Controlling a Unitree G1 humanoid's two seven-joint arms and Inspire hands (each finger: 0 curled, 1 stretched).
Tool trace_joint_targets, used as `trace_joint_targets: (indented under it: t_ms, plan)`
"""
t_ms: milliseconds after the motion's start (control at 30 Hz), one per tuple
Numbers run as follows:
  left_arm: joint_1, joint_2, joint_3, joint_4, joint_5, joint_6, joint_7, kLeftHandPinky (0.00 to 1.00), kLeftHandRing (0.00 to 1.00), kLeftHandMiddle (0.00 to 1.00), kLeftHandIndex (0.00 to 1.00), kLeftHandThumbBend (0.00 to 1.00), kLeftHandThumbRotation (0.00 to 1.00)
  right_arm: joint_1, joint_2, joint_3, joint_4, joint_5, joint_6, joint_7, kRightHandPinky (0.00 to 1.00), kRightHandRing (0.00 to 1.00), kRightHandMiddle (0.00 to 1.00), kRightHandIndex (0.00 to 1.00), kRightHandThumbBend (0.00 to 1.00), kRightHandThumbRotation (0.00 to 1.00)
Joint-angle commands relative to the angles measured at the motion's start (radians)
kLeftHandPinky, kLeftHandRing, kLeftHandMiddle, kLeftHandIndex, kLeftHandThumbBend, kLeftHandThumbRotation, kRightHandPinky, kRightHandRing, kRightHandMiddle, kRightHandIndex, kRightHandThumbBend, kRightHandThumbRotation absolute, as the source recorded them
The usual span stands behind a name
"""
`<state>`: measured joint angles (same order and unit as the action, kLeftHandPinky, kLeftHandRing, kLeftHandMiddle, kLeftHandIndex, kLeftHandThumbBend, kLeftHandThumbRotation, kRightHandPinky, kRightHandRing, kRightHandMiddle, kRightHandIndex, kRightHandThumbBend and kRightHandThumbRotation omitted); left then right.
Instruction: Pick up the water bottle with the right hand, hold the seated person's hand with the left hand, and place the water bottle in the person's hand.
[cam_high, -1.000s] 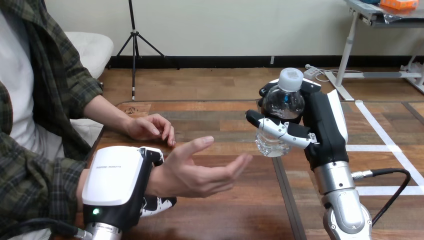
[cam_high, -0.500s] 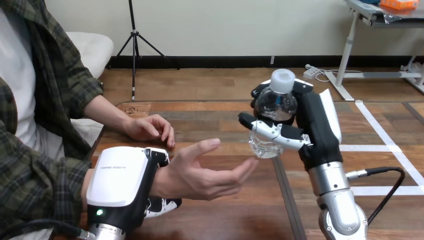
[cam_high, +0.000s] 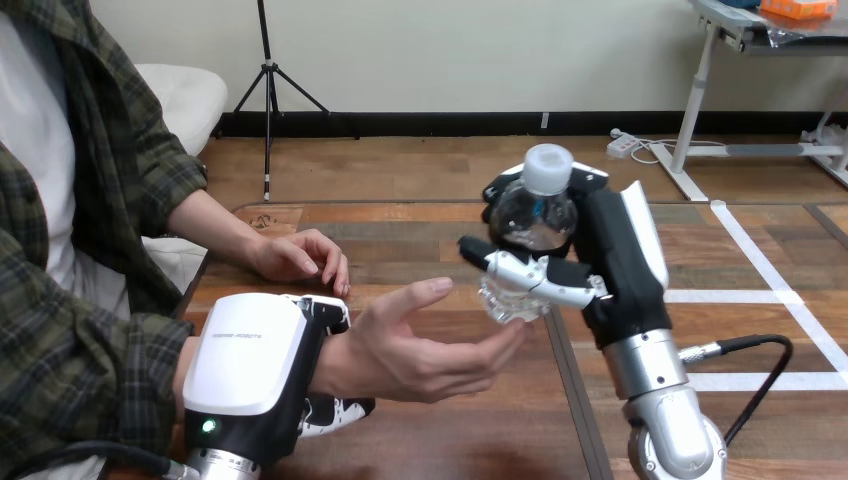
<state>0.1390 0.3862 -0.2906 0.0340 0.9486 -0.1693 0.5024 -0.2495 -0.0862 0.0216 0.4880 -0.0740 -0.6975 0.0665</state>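
1. Water bottle (cam_high: 530, 225), head view: the right hand (cam_high: 610, 265) grasps it upright. It is further left than a second ago, its base just above the fingertips of the person's hand (cam_high: 410, 345), which lies open and palm sideways over the table (cam_high: 420, 225). The handover looks close.
2. The left hand (cam_high: 255, 365) clasps the person's wrist, fingers over, thumb under.
3. I cannot tell whether the bottle and the fingertips touch. The right hand's fingers cover the bottle's middle.
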Motion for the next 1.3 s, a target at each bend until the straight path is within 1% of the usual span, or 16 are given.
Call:
trace_joint_targets:
  t_ms: [0, 200, 467, 767, 1267]
  plan:
    - [-0.050, -0.028, -0.031, -0.038, -0.015, -0.043, 0.003, 0.18, 0.20, 0.25, 0.24, 0.89, 0.00, -0.032, 0.005, 0.009, -0.086, 0.025, -0.035, 0.018, 0.35, 0.40, 0.45, 0.47, 0.69, 0.00]
    - [-0.052, -0.030, -0.033, -0.043, -0.021, -0.037, -0.014, 0.18, 0.20, 0.24, 0.24, 0.89, 0.00, -0.019, 0.006, 0.016, -0.104, 0.037, -0.043, 0.045, 0.35, 0.40, 0.44, 0.47, 0.68, 0.00]
    - [-0.053, -0.035, -0.032, -0.047, -0.021, -0.033, -0.027, 0.18, 0.20, 0.24, 0.23, 0.88, 0.00, 0.003, 0.005, 0.024, -0.135, 0.038, -0.044, 0.067, 0.35, 0.40, 0.44, 0.46, 0.67, 0.00]
    - [-0.055, -0.036, -0.030, -0.046, -0.024, -0.034, -0.035, 0.18, 0.20, 0.24, 0.24, 0.89, 0.00, 0.035, 0.007, 0.040, -0.179, 0.070, -0.022, 0.106, 0.34, 0.39, 0.43, 0.45, 0.68, 0.00]
    - [-0.056, -0.036, -0.025, -0.046, -0.025, -0.034, -0.040, 0.18, 0.20, 0.25, 0.24, 0.90, 0.00, 0.087, 0.003, 0.060, -0.233, 0.110, 0.000, 0.166, 0.33, 0.38, 0.42, 0.44, 0.68, 0.00]
